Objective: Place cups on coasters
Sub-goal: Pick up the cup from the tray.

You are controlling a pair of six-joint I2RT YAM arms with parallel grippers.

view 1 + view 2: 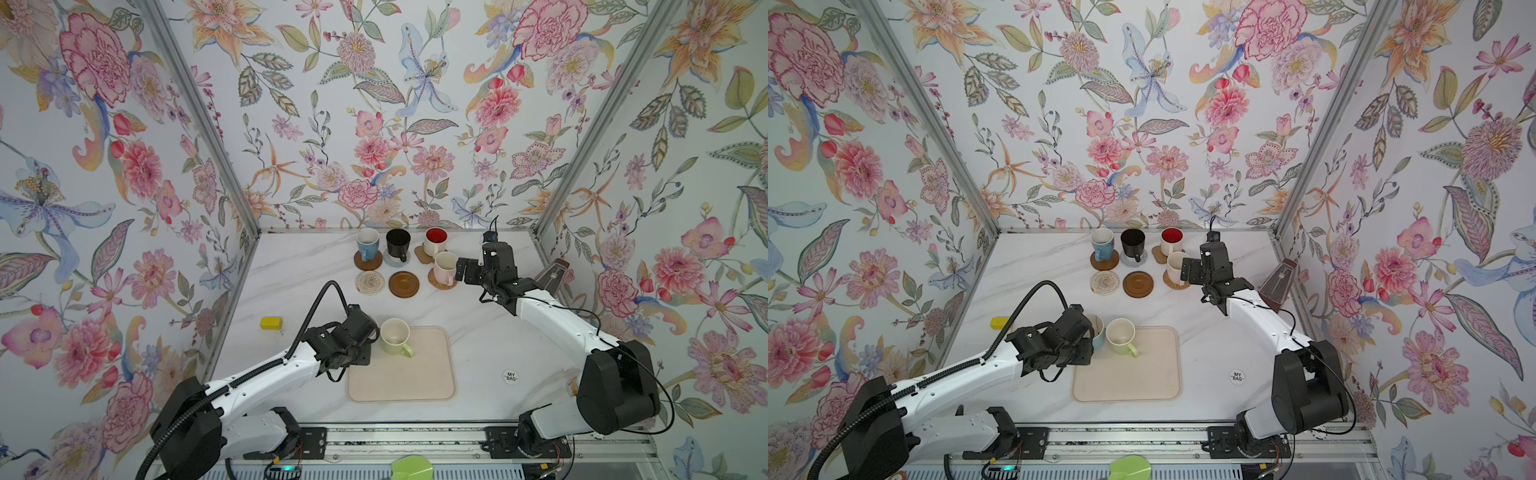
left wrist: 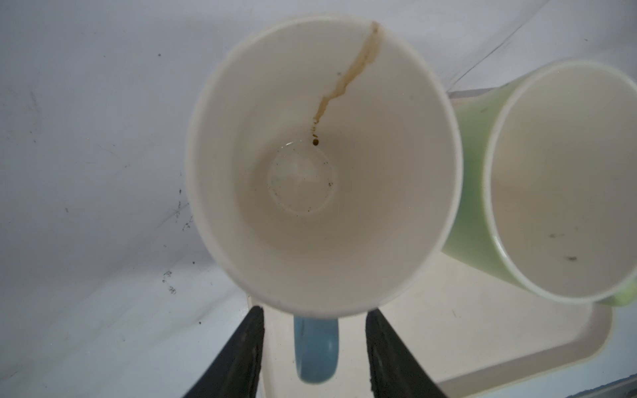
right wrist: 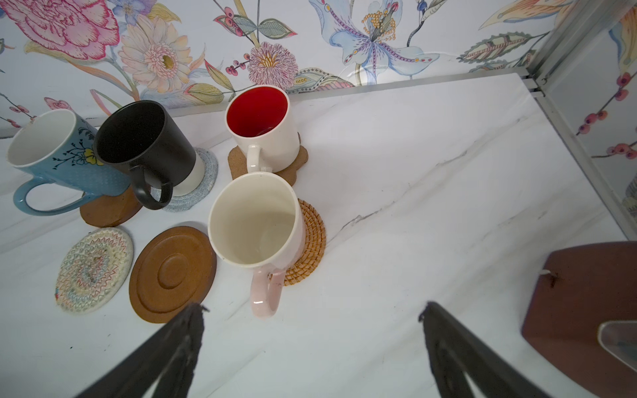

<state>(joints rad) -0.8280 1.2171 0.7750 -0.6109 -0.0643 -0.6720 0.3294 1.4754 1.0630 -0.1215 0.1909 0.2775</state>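
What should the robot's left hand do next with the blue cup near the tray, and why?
Probably close the left hand on the handle of the blue cup. Its fingers stand on either side of the handle with gaps, so nothing is gripped yet. The woven coaster and the brown coaster have no cups on them.

We saw the left arm (image 1: 955, 374) hiding most of the light blue mug (image 1: 1099, 332); the left wrist view's edge cropped the pale green mug (image 2: 551, 179).
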